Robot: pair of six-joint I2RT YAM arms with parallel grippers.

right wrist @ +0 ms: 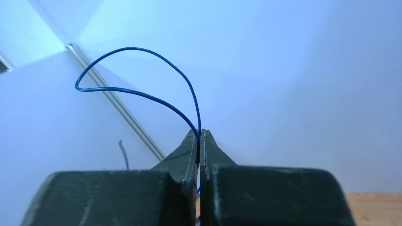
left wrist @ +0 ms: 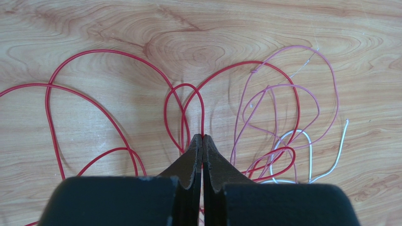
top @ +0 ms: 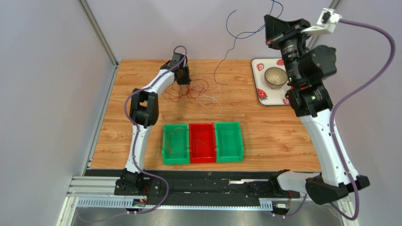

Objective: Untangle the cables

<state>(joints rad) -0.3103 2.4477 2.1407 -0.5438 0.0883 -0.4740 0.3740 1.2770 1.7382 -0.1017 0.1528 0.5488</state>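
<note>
The cables [top: 193, 90] lie tangled on the far part of the wooden table [top: 273, 136], in red, pink and white loops. My left gripper [top: 185, 81] is down at the tangle's far edge. The left wrist view shows this gripper [left wrist: 202, 137] shut on a red cable [left wrist: 108, 51], with pink loops [left wrist: 302, 46] and a white strand [left wrist: 302, 131] to its right. My right gripper [top: 267, 29] is raised high over the back edge. In its wrist view the right gripper [right wrist: 199, 136] is shut on a thin blue cable [right wrist: 132, 48], which hangs down to the table [top: 215, 73].
Three bins stand side by side near the front: a green one [top: 165, 143] with a brownish cable inside, a red one [top: 202, 126] and another green one [top: 240, 141]. A strawberry-patterned tray [top: 258, 94] carrying a bowl [top: 275, 77] sits at the back right.
</note>
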